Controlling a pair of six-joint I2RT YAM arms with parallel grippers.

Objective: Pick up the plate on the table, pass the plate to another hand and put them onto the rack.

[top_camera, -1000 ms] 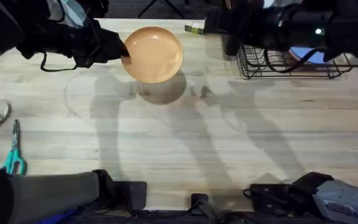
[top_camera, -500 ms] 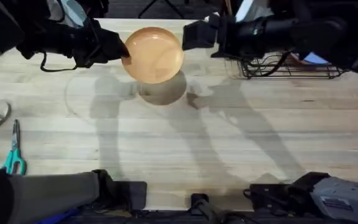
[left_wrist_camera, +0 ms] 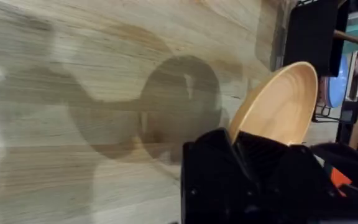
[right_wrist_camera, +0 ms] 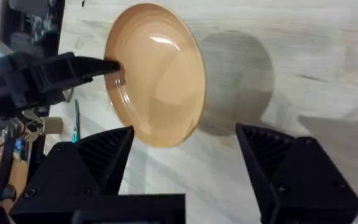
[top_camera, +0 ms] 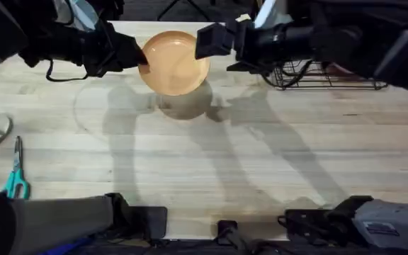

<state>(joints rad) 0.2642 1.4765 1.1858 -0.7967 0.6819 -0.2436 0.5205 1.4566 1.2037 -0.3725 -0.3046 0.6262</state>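
Right gripper (top_camera: pixel 207 40) advanced, open, beside plate (top_camera: pixel 176 62)

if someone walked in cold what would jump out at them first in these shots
The orange-tan plate, held in the air above the far middle of the table and casting a round shadow on the wood. The left tool pinches its rim on the left, while the right tool, fingers spread, sits at its right edge. Behind the right arm, the black wire rack stands at the table's far right.

Overhead down on table (top_camera: pixel 211 163); both wrist views close on plate (right_wrist_camera: pixel 157 74).
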